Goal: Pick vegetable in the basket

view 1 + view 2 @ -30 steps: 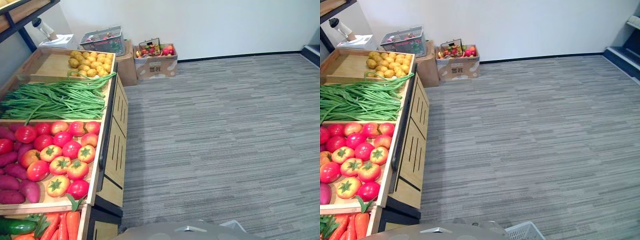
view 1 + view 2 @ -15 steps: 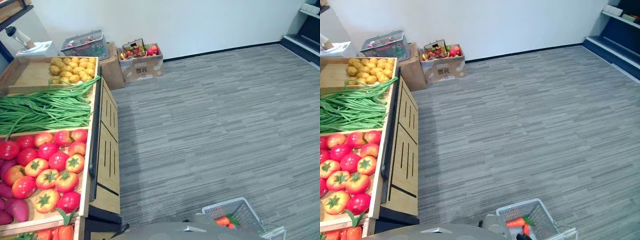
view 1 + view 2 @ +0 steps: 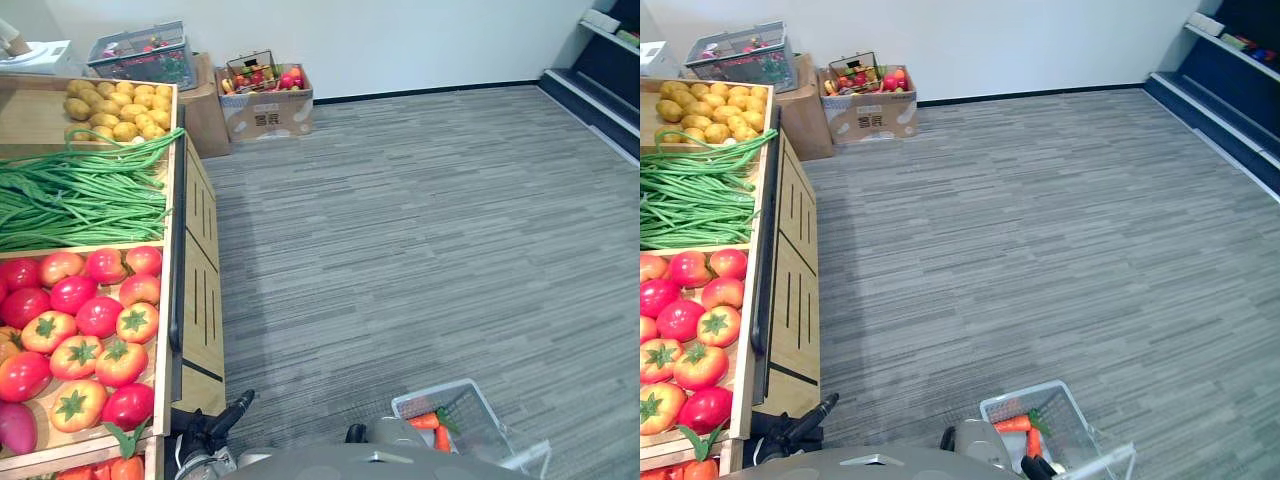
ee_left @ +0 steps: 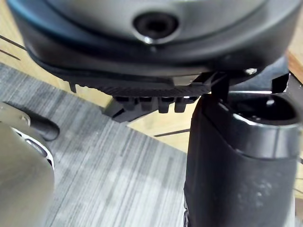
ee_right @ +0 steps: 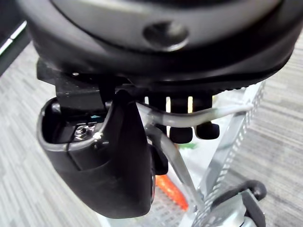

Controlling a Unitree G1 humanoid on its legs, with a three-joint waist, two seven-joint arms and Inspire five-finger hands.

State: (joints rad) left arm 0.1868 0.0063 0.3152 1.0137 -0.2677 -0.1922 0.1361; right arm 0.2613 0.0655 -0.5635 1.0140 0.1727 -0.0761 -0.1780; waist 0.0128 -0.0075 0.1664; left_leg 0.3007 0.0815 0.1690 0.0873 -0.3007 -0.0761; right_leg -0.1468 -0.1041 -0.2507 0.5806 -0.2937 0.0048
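A white wire basket (image 3: 992, 408) hangs low at my right side, above the grey carpet. Inside it lie orange carrots (image 3: 1012, 424) with green tops, also seen as carrots (image 3: 425, 421) in the left eye view. In the right wrist view my right hand (image 5: 109, 161) has its fingers and thumb curled round the basket's wire handle (image 5: 189, 118). My left hand (image 3: 215, 425) hangs beside the wooden stand (image 3: 200, 300), its fingers relaxed and holding nothing; its thumb (image 4: 236, 161) stands out in the left wrist view.
The stand on my left carries red tomatoes (image 3: 85, 320), long green beans (image 3: 80, 195) and potatoes (image 3: 110, 105). Cardboard boxes (image 3: 265, 110) and another basket (image 3: 140, 50) stand by the far wall. Open carpet (image 3: 420, 220) stretches to the right.
The whole picture has shifted, so the camera has moved. The basket with carrots has come further into view at the bottom right, and my left hand now shows by the stand.
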